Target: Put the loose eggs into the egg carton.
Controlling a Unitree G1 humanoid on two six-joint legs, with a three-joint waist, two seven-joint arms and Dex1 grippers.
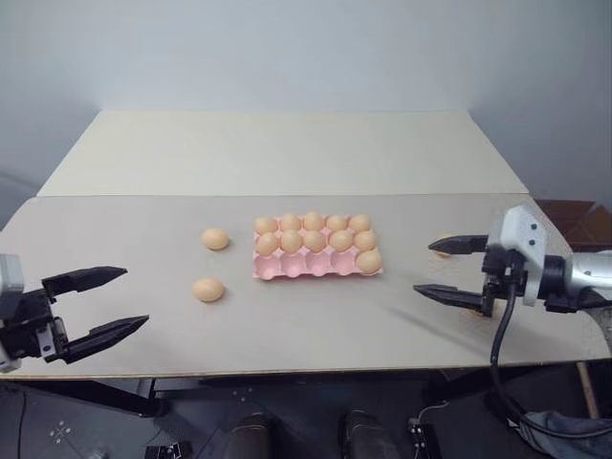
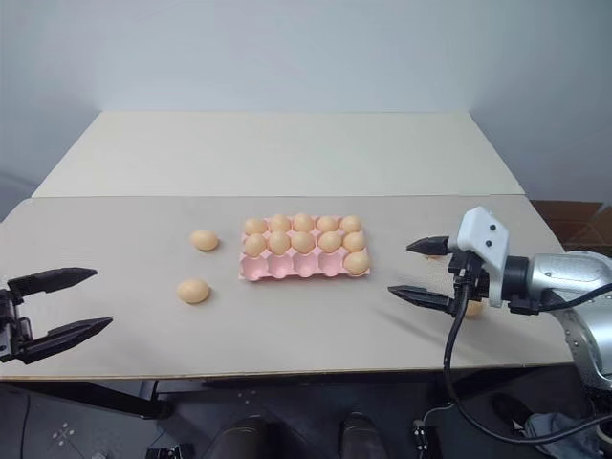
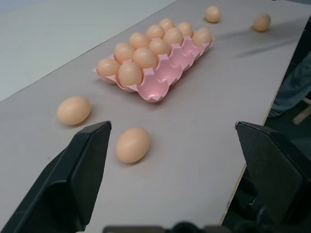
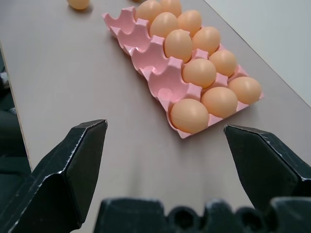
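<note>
Looking at the left eye view, you can see the pink egg carton (image 1: 296, 266) in the middle of the counter (image 1: 287, 163). The back row and the middle row are full. The front row has just one egg, at its right end, so four cups are empty. Two loose eggs (image 1: 215, 239) lie on the counter to the left of the egg carton, one near it and one (image 1: 208, 289) closer to you. The left gripper (image 1: 136, 296) is spread wide with nothing in it, well apart from those eggs. The right gripper (image 1: 424, 268) is spread wide too and holds nothing.

In the right eye view, a bit of orange peeks out by the right gripper, maybe more eggs.

The left wrist view clears that up. Two more eggs (image 3: 212, 13) lie past the far end of the egg carton, so four loose eggs are left for four empty cups.

In the right wrist view, the open fingers point at the end of the egg carton with the single front egg (image 4: 189, 115).

You are most of the way done, I think, with four eggs to go.
</note>
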